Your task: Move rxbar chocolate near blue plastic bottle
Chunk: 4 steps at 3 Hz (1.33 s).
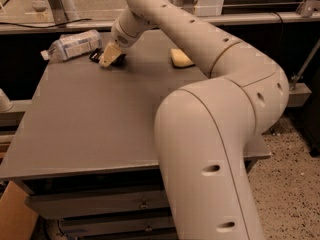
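Black bar (119,60) lies far-left on the worktop (100,124), partly under the gripper (110,54); jaws' state cannot be told. Bottle (72,44) just left, sponge (181,58) right.

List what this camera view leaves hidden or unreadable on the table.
Camera view:
- rxbar chocolate: mostly covered by the gripper, low over the table's far left; only dark edges show.
- blue plastic bottle: label print too small to read.
- yellow sponge: right end seems tucked behind the arm.
- arm: base cut off by the bottom edge.
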Each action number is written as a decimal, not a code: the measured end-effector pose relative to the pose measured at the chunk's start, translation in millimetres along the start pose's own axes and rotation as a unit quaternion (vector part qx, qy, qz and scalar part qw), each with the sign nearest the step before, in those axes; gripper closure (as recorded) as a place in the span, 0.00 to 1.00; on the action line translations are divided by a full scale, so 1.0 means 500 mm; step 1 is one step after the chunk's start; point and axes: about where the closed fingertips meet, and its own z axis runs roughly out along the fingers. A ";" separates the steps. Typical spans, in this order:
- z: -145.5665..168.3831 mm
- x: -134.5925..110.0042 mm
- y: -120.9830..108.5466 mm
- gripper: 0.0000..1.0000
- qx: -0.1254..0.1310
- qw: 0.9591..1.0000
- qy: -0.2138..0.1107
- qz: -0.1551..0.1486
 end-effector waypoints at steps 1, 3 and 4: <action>-0.015 -0.003 -0.006 0.00 -0.003 0.999 -0.033 0.013; -0.122 0.014 0.028 0.00 -0.010 0.991 -0.128 0.040; -0.196 0.035 0.049 0.00 0.002 0.986 -0.159 0.047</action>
